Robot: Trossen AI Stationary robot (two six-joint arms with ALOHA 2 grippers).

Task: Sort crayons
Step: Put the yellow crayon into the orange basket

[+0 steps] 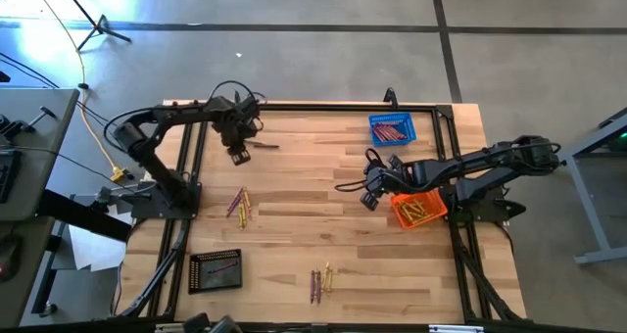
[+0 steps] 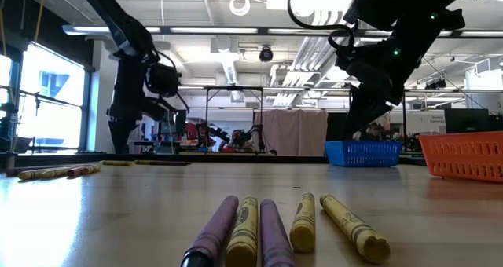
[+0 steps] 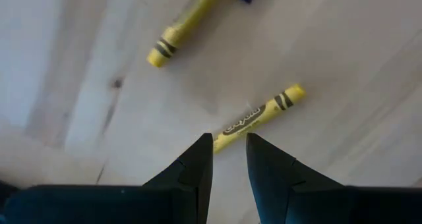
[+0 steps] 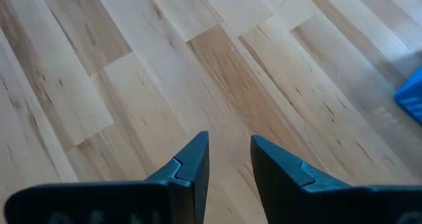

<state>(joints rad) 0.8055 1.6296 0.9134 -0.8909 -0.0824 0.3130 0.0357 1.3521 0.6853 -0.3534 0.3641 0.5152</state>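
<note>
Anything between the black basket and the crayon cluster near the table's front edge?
No. In the high view, bare wood lies between the black basket and that crayon cluster.

Grey concrete floor [image 1: 323, 49] — bright window [image 2: 47, 94], ceiling lights [image 2: 240, 4] beyond.

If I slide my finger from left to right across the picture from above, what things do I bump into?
Left gripper → crayons near the left arm → crayons at the table's near edge → right gripper → orange basket. The black and blue baskets overlap others, so they are left out.
</note>
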